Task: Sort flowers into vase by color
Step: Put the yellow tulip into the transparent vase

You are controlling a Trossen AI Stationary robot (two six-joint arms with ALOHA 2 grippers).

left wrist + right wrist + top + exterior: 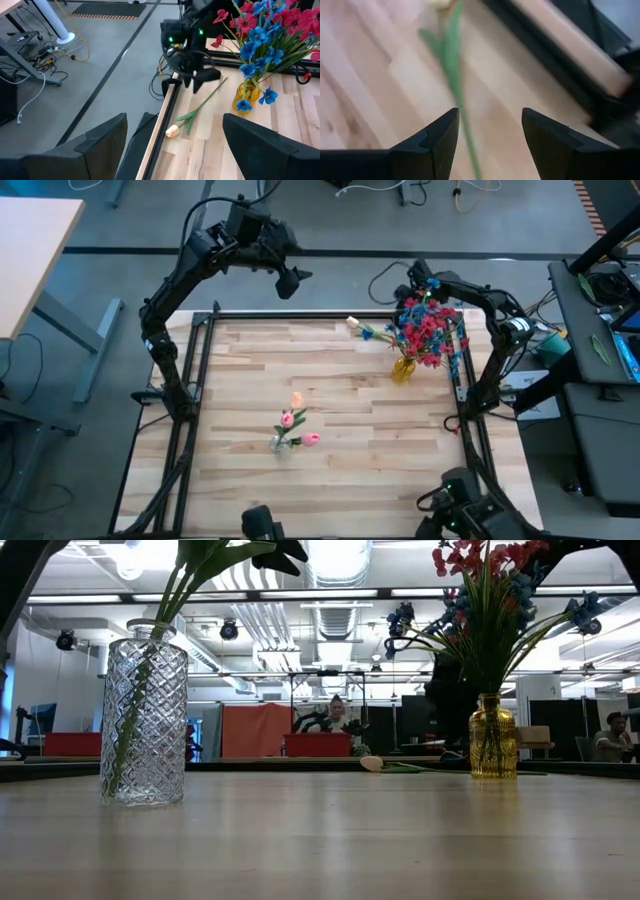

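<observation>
A cream tulip (352, 323) lies flat on the table near its far edge, with its bud (172, 131) toward the left and its green stem (452, 65) running right. My right gripper (412, 288) hovers open over the stem's free end; the stem runs between its fingers (490, 122), and I see no touch. An amber vase (403, 368) holds red and blue flowers (260, 30). A clear vase (282, 442) holds pink and peach tulips (292, 418). My left gripper (292, 280) is open, raised beyond the table's far edge.
The dark table frame (167, 100) runs along the far edge just behind the lying tulip. The amber vase's bouquet spreads wide beside my right arm. Bare wood lies between the two vases (340, 395). People and desks show in the room behind.
</observation>
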